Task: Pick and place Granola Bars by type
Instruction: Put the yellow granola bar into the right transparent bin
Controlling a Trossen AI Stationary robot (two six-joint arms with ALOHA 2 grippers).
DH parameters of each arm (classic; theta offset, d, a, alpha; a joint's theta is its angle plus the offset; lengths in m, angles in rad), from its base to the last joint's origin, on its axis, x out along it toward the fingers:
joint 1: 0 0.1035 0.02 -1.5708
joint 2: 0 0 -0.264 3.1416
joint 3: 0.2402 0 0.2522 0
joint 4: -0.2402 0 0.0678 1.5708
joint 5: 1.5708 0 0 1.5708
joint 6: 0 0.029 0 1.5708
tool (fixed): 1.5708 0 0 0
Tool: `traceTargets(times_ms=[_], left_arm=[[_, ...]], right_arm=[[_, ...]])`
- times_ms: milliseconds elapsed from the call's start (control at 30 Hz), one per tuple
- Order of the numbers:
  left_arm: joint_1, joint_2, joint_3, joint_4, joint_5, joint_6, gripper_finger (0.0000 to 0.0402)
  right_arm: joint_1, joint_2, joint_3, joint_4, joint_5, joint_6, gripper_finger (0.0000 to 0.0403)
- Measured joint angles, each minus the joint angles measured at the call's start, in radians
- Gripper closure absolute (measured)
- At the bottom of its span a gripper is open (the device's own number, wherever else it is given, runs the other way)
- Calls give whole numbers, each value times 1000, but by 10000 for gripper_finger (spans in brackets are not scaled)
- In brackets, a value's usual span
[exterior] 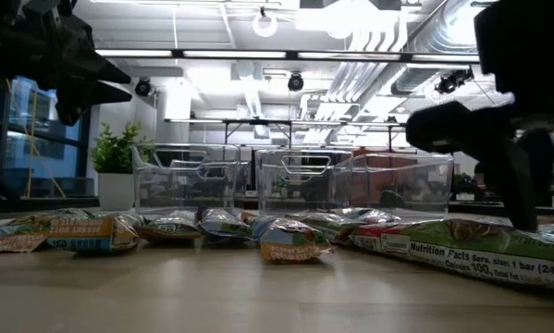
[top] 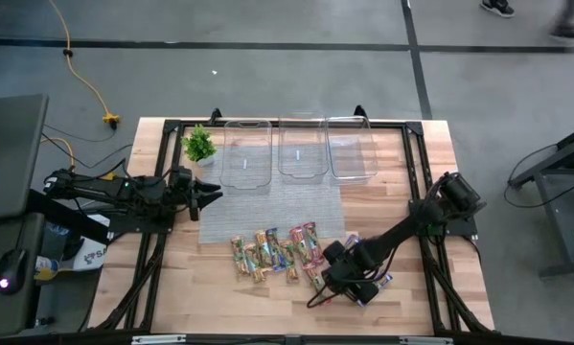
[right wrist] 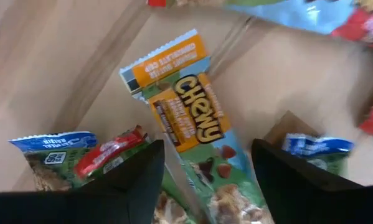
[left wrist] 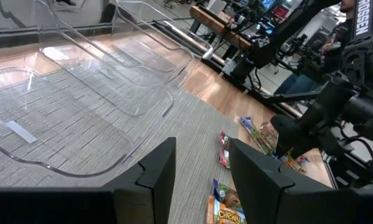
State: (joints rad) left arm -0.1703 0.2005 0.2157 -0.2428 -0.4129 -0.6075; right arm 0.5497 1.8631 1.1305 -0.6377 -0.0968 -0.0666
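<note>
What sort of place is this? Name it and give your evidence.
Probably an industrial lab or workshop. The wooden table stands on a bare concrete floor with a yellow cable across it; the low view shows exposed ceiling ducts and more workbenches behind the tubs.

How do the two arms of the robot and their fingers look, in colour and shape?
Both arms, the left arm and the right arm, are black, slim and jointed, and dark cables run along them. Each arm ends in two flat, matte black fingers with angular edges. White lettering shows on the right arm in the left wrist view.
</note>
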Motion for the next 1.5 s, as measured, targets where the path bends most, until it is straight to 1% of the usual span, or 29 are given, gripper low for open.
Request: traceTargets(times_ms=[233, 333, 633, 833, 967, 1100, 1333, 1500], left_arm=[[0, 0, 0, 0, 0, 0, 259], [0, 0, 0, 0, 0, 0, 259], [0, 0, 0, 0, 4, 0, 259], [0, 0, 0, 0, 5, 0, 259], [0, 0, 0, 0, 4, 0, 259], [0, 0, 0, 0, 4, 0, 259], [0, 0, 0, 0, 3, 0, 259], [0, 0, 0, 0, 3, 0, 259]], right_arm=[[1, 7, 1, 6, 31, 27, 175], [1, 7, 1, 7, 39, 37, 183], [0, 7, 1, 8, 45, 73, 240], [-1, 7, 1, 9, 46, 129, 281], [-1, 7, 1, 9, 47, 170, 301], [-1, -1, 1, 4, 37, 209, 311], [-19, -90, 0, -9, 83, 256, 313], [-57, -194, 0, 20, 163, 308, 313]])
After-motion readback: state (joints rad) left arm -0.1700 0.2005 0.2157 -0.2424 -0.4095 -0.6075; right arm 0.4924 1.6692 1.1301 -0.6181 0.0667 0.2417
